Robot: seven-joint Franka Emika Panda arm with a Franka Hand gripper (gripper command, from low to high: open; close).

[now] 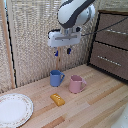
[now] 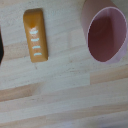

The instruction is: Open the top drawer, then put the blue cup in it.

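Observation:
The blue cup (image 1: 56,77) stands upright on the wooden table, its handle toward the pink mug (image 1: 76,84). My gripper (image 1: 62,51) hangs well above the blue cup, open, with nothing between its blue-tipped fingers. The dresser stands at the exterior view's right. Its top drawer (image 1: 113,30) is shut, and its thin silver bar handle (image 1: 114,31) shows. The wrist view shows the pink mug (image 2: 105,34) from above, not the blue cup.
A like drawer (image 1: 107,59) sits below the top one. An orange block (image 1: 57,99) (image 2: 36,35) lies on the table in front of the cups. A white patterned plate (image 1: 14,109) rests at the exterior view's lower left. A woven screen stands behind.

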